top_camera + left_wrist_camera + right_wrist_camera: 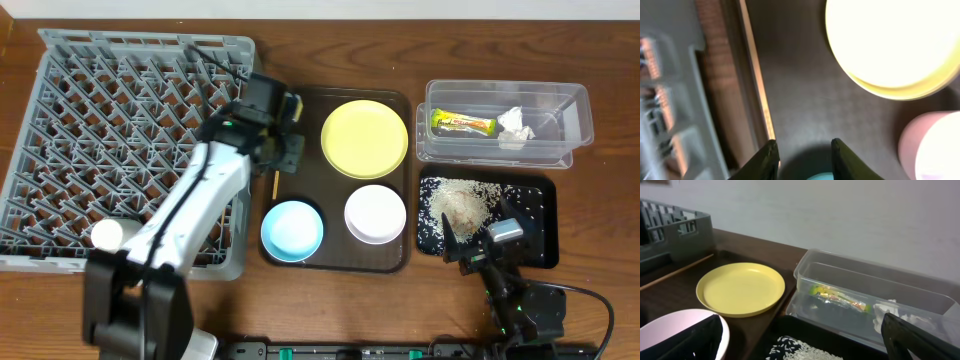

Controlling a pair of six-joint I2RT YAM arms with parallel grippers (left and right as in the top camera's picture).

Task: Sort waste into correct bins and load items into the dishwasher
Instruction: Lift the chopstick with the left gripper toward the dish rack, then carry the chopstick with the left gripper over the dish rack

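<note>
Wrapper (463, 123) and tissue (514, 128) are binned in the tub (575, 100), rice (462, 203) on the black tray (540, 225), cup (106, 234) racked. Yellow plate (364, 138), blue bowl, white bowl and wooden stick are yet to be loaded. Left hand (802, 155) and right hand (802, 332) are held apart, empty.

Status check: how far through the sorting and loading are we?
Waste looks done: the wrapper and tissue sit in the clear tub, and the rice lies on the black tray. The cup is in the rack. In hand: the left end effector hangs open over the brown tray, near the blue bowl. Left: blue bowl, yellow plate, white bowl, wooden stick.
</note>
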